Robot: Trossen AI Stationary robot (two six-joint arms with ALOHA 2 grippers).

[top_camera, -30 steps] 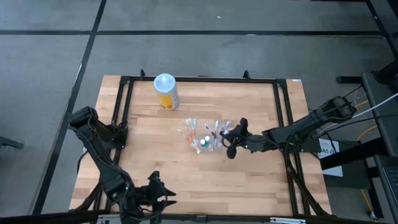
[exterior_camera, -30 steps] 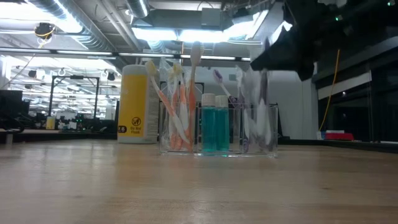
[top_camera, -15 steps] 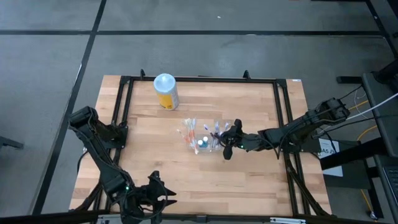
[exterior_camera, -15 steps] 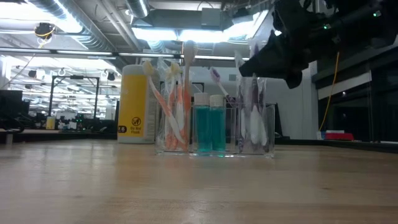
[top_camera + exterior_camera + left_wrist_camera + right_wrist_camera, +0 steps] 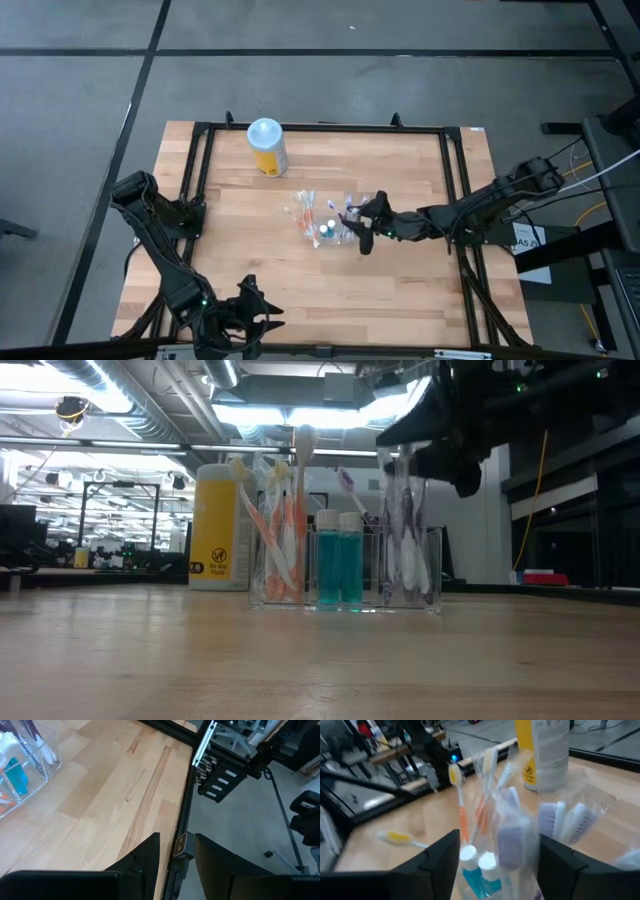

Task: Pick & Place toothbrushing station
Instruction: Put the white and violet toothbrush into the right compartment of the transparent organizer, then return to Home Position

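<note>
Right gripper (image 5: 352,226) fingers spread above the purple-brush end of the clear holder (image 5: 345,568) mid-tabletop (image 5: 400,290), brushes (image 5: 282,520) upright directly beneath; left gripper (image 5: 243,322) parked at the near edge, fingers apart, much farther.

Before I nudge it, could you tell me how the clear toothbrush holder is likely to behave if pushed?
The clear holder would probably slide on the smooth wooden table, as its base sits flat. It looks top-heavy: the toothbrushes stand well above its rim, so a high push may tip it. The loose brushes would likely rattle or shift.
</note>
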